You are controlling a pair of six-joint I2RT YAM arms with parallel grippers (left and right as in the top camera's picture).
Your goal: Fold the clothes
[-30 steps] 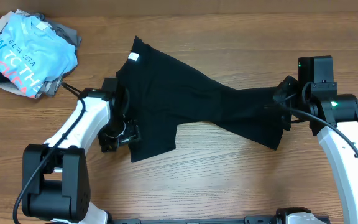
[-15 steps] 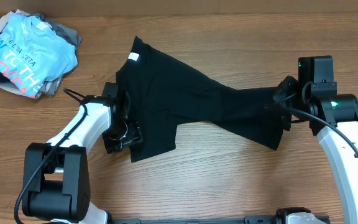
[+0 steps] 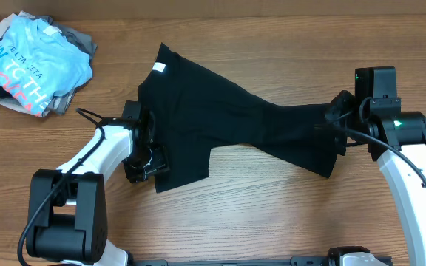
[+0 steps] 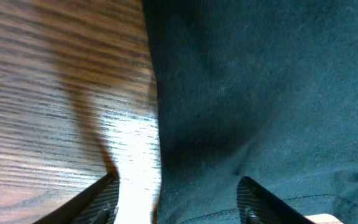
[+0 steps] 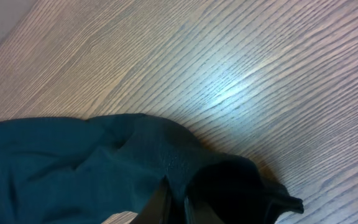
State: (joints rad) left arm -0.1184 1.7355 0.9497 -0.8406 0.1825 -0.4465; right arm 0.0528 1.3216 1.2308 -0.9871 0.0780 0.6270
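A black T-shirt point(image 3: 228, 118) lies stretched across the middle of the wooden table, with a white neck label at its upper left. My left gripper point(image 3: 148, 159) is open at the shirt's lower left edge; in the left wrist view its fingers point(image 4: 178, 202) straddle the edge of the black T-shirt point(image 4: 260, 93), one over bare wood, one over fabric. My right gripper point(image 3: 336, 125) is shut on the shirt's right end. In the right wrist view the fingers point(image 5: 176, 208) pinch a fold of the black T-shirt point(image 5: 92, 155).
A pile of clothes point(image 3: 35, 63) with a light blue printed shirt on top sits at the table's back left corner. Bare wood point(image 3: 272, 214) lies in front of the shirt.
My left gripper has shifted slightly down and right along the shirt's left edge. The right arm and the shirt have not moved.
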